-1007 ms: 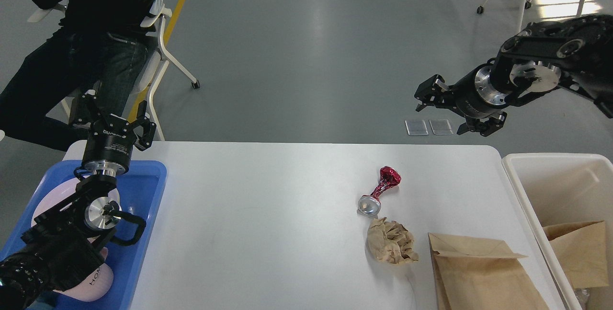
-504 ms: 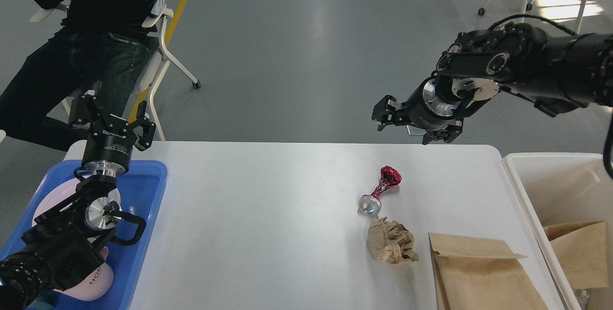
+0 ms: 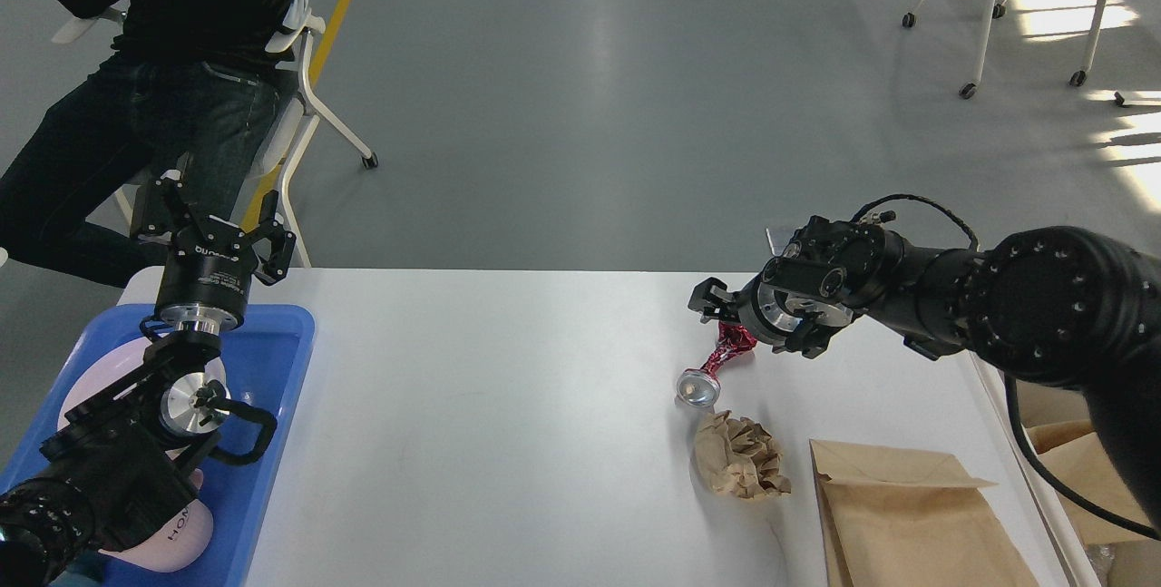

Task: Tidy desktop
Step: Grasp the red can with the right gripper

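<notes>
Head view: right gripper (image 3: pixel 717 310) at crushed red can (image 3: pixel 717 360) on desktop (image 3: pixel 499 406), likely to bin it; open. Left gripper (image 3: pixel 213 220) spread wide, idle over blue tray (image 3: pixel 272 442).

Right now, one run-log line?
right end effector: at crushed red can, open | left end effector: open, over blue tray | desktop: untidy

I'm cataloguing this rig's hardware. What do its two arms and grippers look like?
Both arms are matte black with round silver metal discs at the wrist joints. The left gripper has black fingers and white lettering on its cylindrical body. The right gripper is black too, with a thin black cable looping over its forearm.
</notes>
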### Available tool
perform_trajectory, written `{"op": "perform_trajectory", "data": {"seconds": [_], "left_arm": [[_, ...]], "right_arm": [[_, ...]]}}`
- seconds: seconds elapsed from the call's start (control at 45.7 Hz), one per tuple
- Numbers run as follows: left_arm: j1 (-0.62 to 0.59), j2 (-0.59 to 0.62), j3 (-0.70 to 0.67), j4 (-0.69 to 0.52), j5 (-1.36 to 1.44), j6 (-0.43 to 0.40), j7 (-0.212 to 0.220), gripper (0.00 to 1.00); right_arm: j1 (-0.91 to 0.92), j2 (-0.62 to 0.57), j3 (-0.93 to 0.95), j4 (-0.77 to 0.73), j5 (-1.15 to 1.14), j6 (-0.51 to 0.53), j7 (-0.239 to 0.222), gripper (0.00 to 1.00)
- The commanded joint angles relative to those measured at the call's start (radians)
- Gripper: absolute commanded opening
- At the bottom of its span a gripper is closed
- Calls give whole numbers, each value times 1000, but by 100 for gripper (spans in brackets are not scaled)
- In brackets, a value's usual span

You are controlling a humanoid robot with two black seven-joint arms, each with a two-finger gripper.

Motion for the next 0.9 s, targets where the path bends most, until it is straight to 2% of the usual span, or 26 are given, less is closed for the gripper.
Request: {"op": "perform_trajectory", "data": {"seconds": [0.0,0.328,0.569,0.701,0.876], "left_arm": [[0,0,0,0,1,-1,0,97],[0,0,0,0,1,1,0,97],[0,0,0,0,1,1,0,97],[0,0,0,0,1,1,0,97],[0,0,0,0,1,-1,0,96]], "right_arm": [[-55,26,-3,-37,-2,-70,0,100],[-202,118,-7,-160,-5,-195,-3,100],[-213,125,-15,-179,-9,-202,-6,100],[-222,129,-15,-183,-11,-202,-6,94],[-235,143,-20,-205,-12,-202,-8,94]]}}
